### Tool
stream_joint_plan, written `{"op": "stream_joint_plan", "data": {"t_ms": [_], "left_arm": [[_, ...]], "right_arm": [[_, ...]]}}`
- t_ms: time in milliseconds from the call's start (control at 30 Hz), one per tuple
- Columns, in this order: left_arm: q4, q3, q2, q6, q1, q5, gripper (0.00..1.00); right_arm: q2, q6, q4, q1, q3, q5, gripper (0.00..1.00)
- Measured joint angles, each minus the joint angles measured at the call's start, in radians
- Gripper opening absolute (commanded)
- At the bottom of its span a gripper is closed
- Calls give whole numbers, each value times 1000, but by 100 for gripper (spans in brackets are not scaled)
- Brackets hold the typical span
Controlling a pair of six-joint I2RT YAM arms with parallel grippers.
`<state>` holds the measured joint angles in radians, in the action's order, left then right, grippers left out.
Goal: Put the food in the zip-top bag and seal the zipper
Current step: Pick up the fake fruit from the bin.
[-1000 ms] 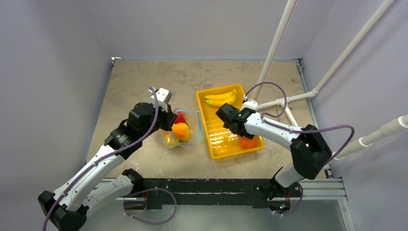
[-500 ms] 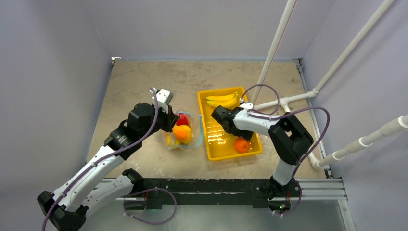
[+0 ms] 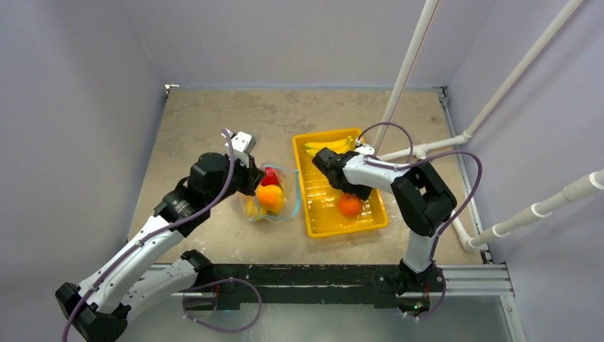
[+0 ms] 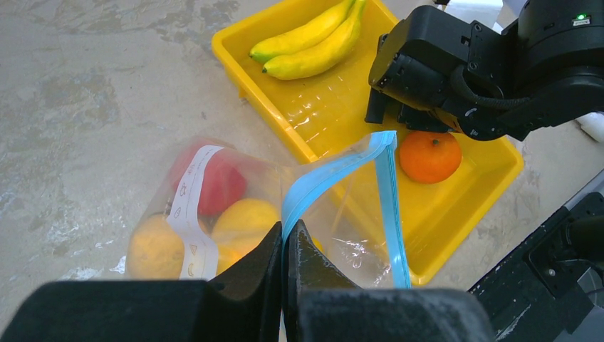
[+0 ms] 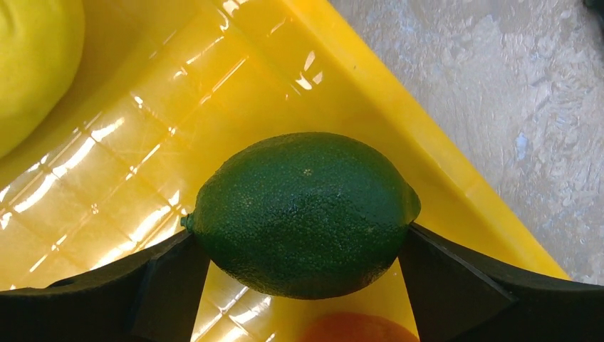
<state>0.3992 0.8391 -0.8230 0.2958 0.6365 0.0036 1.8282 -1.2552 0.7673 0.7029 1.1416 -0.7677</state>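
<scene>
A green lime (image 5: 303, 214) lies between the open right fingers (image 5: 463, 288) in the yellow tray (image 5: 427, 160), left fingers (image 4: 242, 288) clamped tight on the zip-top bag (image 4: 191, 214) at its teal zipper (image 4: 324, 178).

Zip-top bag (image 4: 235, 214): clear and floppy, on the table (image 4: 85, 107) just beside the yellow tray (image 4: 491, 178), mouth open.
Zipper (image 4: 388, 206): teal-blue strip, unsealed, one lip pinched in the jaws of the left gripper (image 4: 285, 239).
Food in bag: a red fruit (image 4: 217, 185) and two yellow-orange fruits (image 4: 242, 224).
Food in tray: two bananas (image 4: 313, 39) and an orange (image 4: 429, 157).
Lime (image 5: 303, 214): dark green, lying between the open jaws of the right gripper (image 5: 299, 249), on the tray floor.
</scene>
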Motion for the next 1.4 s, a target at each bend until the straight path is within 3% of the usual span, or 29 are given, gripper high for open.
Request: {"op": "stream_joint_plan", "data": {"t_ms": [100, 167, 367, 533, 567, 867, 1400], "left_arm": [[0, 0, -3, 0, 0, 0, 0], [0, 0, -5, 0, 0, -4, 0], [0, 0, -10, 0, 0, -19, 0], [-1, 0, -14, 0, 0, -21, 0], [-1, 0, -14, 0, 0, -23, 0], [-1, 0, -15, 0, 0, -36, 0], [0, 0, -15, 0, 0, -63, 0]], "right_arm": [[8, -3, -3, -17, 7, -2, 98], [11, -5, -12, -24, 11, -4, 89], [11, 16, -33, -30, 10, 1, 37], [8, 44, -60, -35, 10, 3, 2], [6, 48, -66, -35, 9, 4, 0], [-43, 115, -121, -10, 7, 30, 0], [-125, 212, -144, 179, 134, 82, 0]]}}
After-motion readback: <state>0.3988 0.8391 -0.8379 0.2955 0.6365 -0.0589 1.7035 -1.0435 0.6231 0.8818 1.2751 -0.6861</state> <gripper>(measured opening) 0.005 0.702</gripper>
